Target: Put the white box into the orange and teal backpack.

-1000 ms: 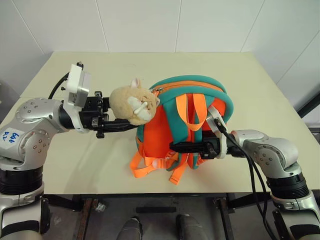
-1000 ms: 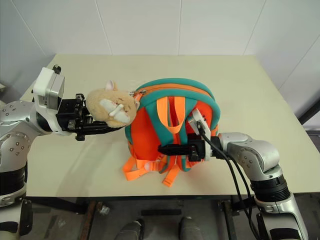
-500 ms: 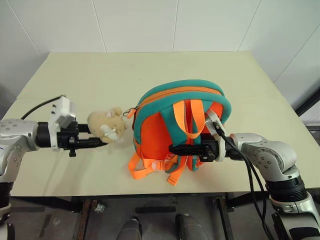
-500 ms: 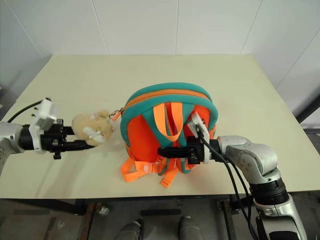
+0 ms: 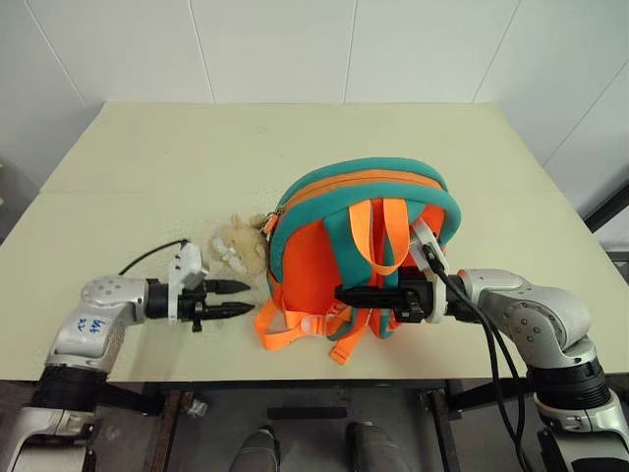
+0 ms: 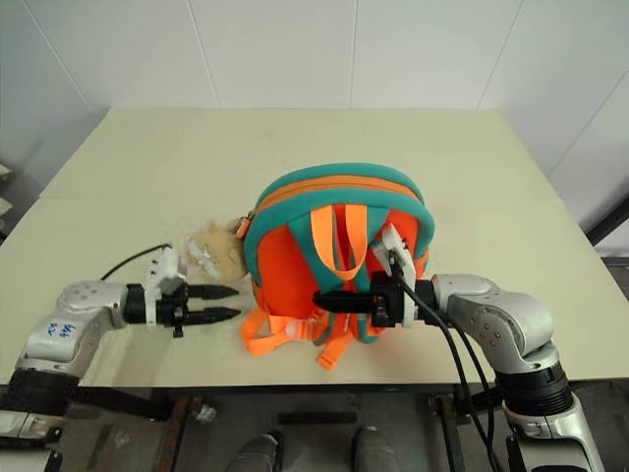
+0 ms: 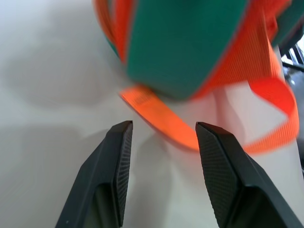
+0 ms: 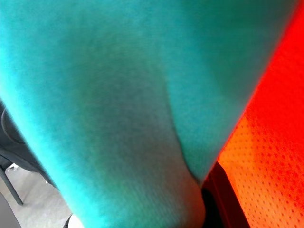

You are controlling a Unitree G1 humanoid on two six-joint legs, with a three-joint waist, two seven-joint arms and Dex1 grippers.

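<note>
The orange and teal backpack (image 5: 362, 178) stands upright mid-table, straps facing me. My right gripper (image 5: 342, 293) reaches across its lower straps from the right, shut on a teal strap (image 8: 118, 109). Low over the table at the pack's lower left, my left gripper (image 5: 247, 297) is open and empty. Its fingertips (image 7: 124, 130) stop just short of a loose loop of orange webbing (image 7: 159, 116). The tan plush bear (image 5: 236, 246) hangs from the zipper pull at the pack's left side. The white box is out of view.
The cream table (image 5: 147, 157) stretches wide behind and on both sides of the pack. Orange webbing loops (image 5: 285, 324) trail from the pack toward the front edge. White walls stand beyond the table's far edge.
My left gripper let go of the plush bear and sank from beside the pack's top to table level. The bear now hangs at the pack's left side. The right gripper kept its hold.
</note>
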